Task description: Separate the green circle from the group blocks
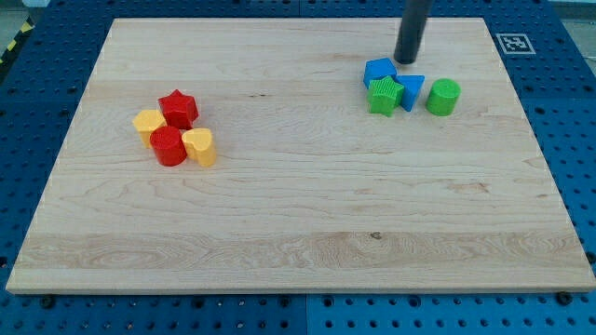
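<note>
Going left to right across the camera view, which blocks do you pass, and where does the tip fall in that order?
yellow block → red star → yellow block → blue block → my tip → green circle. The red cylinder, green star and blue triangle overlap their neighbours, so they are omitted.

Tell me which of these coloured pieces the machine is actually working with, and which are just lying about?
In the job: green circle; its group of green star, blue triangle and blue block; my tip, just above that group toward the view's top.

Lying about, at the view's left: red star, red cylinder, yellow hexagon, yellow heart.
</note>
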Motion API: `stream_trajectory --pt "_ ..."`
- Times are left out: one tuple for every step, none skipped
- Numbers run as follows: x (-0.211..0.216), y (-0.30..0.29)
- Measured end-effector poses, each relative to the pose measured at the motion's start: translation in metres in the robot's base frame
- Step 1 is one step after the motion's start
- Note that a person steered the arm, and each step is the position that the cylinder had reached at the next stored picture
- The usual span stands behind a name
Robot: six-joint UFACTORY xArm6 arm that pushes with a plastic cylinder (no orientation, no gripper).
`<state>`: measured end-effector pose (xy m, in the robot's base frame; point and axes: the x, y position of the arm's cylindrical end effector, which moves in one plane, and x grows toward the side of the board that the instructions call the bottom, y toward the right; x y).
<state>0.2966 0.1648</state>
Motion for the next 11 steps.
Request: stream_trajectory --pt "0.028 0.016" --pt "0.063 0.012" --pt "0.080 0.012" --pt "0.091 0.033" --pt "0.095 0.047" --pt "0.102 0.048" --pt "0.112 0.051" --pt "0.120 0.060" --pt "0.126 0.069" --pt "0.142 0.072" --pt "0.162 0.072"
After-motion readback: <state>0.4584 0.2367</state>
